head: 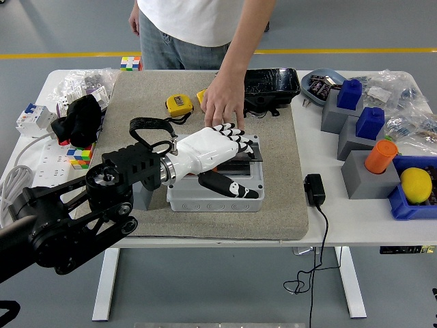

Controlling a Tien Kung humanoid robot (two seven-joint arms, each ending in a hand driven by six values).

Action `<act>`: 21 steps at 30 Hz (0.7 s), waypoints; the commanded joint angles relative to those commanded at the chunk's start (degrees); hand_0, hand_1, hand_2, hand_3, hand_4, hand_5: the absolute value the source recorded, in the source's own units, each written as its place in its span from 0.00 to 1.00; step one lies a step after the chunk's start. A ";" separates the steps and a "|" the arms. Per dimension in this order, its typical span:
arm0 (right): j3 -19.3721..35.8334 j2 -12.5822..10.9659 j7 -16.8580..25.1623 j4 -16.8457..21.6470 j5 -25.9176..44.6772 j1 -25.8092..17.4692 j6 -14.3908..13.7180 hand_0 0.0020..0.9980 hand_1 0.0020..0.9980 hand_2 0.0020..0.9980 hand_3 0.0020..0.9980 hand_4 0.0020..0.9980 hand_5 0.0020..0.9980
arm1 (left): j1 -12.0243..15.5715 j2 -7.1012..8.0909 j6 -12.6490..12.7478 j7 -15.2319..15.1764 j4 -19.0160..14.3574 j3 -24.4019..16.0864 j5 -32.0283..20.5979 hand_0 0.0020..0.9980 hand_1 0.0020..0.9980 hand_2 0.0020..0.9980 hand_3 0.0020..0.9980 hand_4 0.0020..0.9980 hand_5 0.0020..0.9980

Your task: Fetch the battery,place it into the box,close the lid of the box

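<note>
On the white worktop (328, 225), a grey rectangular plastic box (215, 193) sits on a grey felt mat (273, 178). The robot's white left hand (215, 150) lies flat over its clear hinged lid (247, 158), fingers extended together, black thumb reaching across the front and gripping nothing. The battery is hidden beneath. A person's hand (222, 106) rests just behind the box.
</note>
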 joint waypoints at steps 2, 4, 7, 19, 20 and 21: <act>-0.11 0.01 0.07 0.00 0.12 -0.01 -0.02 0.79 0.75 0.75 0.80 1.00 1.00 | 0.24 0.20 -0.15 0.10 0.09 0.93 -0.16 1.00 1.00 0.92 0.76 1.00 1.00; 0.04 0.04 0.02 0.00 -0.04 -0.07 -0.04 0.79 0.75 0.75 0.80 1.00 1.00 | 0.34 0.40 -0.35 0.14 0.04 2.06 -0.45 1.00 1.00 0.92 0.76 1.00 1.00; 0.05 0.07 -0.03 0.00 -0.10 -0.13 -0.01 0.79 0.75 0.75 0.80 1.00 1.00 | 0.26 0.57 -0.11 -0.07 -0.14 3.36 -0.89 1.00 1.00 0.92 0.76 1.00 1.00; 0.33 0.30 -0.07 0.00 -0.12 0.14 -0.01 0.79 0.75 0.75 0.79 1.00 1.00 | 2.81 -0.66 8.19 -13.20 -8.38 -8.07 -11.80 1.00 0.95 0.84 0.77 1.00 1.00; 0.33 0.35 -0.05 0.00 -0.12 0.12 0.01 0.79 0.75 0.75 0.79 1.00 1.00 | 3.04 -0.74 7.63 -14.42 -9.68 -9.82 -14.41 1.00 0.95 0.84 0.77 1.00 1.00; 0.34 0.39 -0.02 0.00 -0.09 0.11 0.01 0.79 0.75 0.75 0.80 1.00 1.00 | 3.19 -0.75 6.70 -14.96 -10.67 -11.16 -17.02 0.91 0.89 0.82 0.77 1.00 1.00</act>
